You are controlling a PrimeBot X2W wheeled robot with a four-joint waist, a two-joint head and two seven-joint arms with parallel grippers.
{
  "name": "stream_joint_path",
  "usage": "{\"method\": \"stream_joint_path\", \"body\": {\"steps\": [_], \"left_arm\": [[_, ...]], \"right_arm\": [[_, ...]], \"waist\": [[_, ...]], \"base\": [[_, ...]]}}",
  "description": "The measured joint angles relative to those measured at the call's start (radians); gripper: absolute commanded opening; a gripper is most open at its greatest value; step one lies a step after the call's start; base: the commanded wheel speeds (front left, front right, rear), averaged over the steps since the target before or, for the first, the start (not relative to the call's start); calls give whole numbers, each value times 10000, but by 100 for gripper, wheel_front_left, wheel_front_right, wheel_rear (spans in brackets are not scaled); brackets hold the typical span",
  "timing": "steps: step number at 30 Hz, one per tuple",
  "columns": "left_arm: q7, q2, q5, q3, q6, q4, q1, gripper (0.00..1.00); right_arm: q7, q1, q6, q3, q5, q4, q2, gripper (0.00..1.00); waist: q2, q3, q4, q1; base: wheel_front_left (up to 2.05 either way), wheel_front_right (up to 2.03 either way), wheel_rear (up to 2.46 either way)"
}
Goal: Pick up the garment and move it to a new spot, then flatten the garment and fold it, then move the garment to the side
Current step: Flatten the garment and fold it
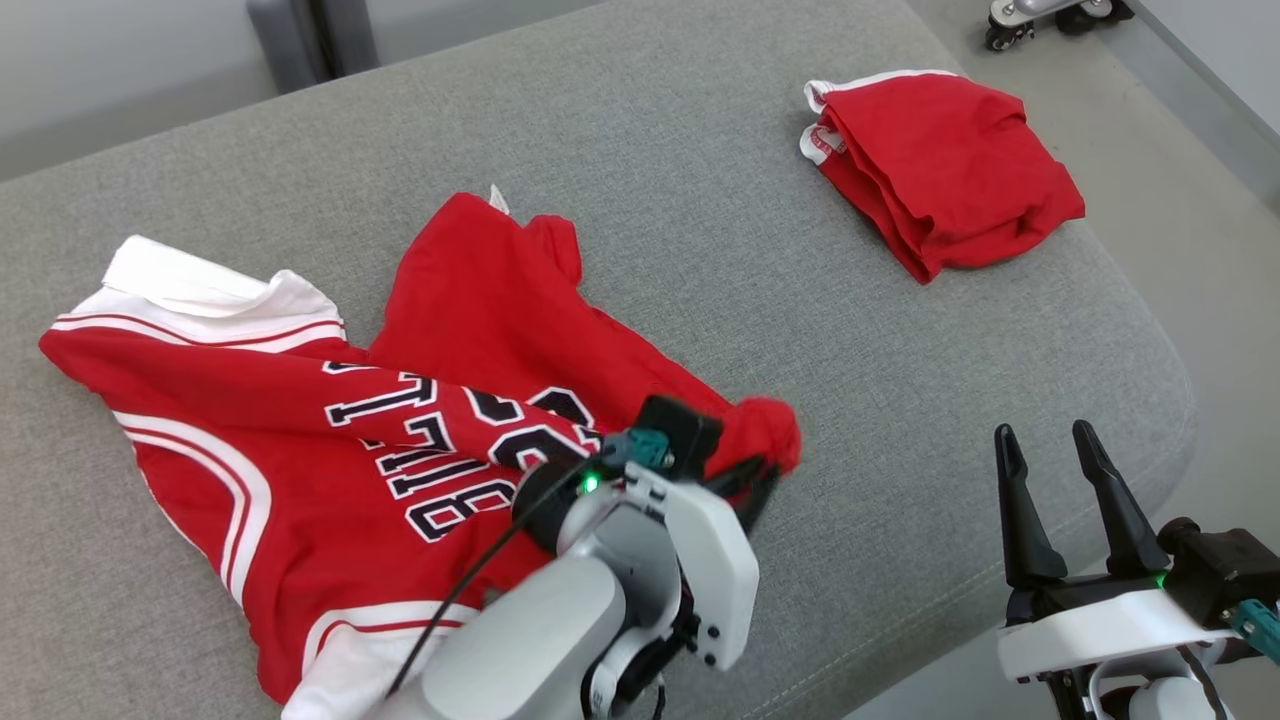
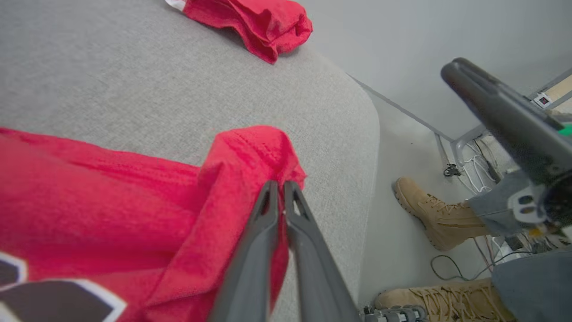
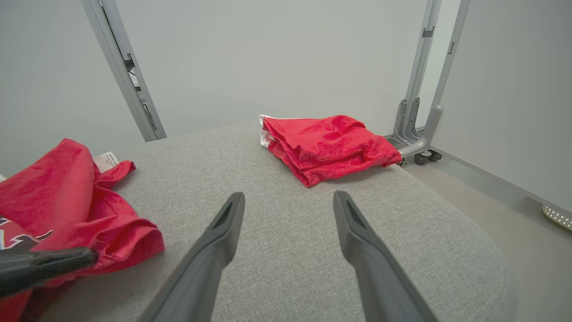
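Note:
The garment is a red jersey with white trim and dark letters, spread crumpled over the left of the grey cushion. My left gripper is shut on the garment's right corner, which bunches up over the two closed fingers. My right gripper stands open near the cushion's front right edge, with nothing between its fingers. The garment also lies at the left of the right wrist view, where one left finger reaches in.
A folded red garment lies at the cushion's far right corner, also seen folded ahead of my right gripper. A person's tan boots stand on the floor beside the cushion's right edge. A wheeled metal frame stands behind.

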Motion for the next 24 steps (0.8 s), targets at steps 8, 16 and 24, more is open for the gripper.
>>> {"method": "stream_joint_path", "body": {"steps": [8, 16, 24], "left_arm": [[-1112, -105, -1172, -374, -75, -378, 291, 100], [-1755, 1028, -1670, 999, 911, -1816, 768, 100], [-943, 2050, -508, 826, 1480, -161, -740, 100]], "right_arm": [[2, -35, 0, -50, 59, 44, 0, 100], [2, 76, -2, -554, -90, -48, -10, 100], [2, -201, 0, -138, -259, -102, 0, 100]], "waist": [[0, 121, 13, 1], [0, 24, 545, 0], [0, 94, 1060, 0]], "base": [[0, 0, 0], [0, 0, 0], [0, 0, 0]]}}
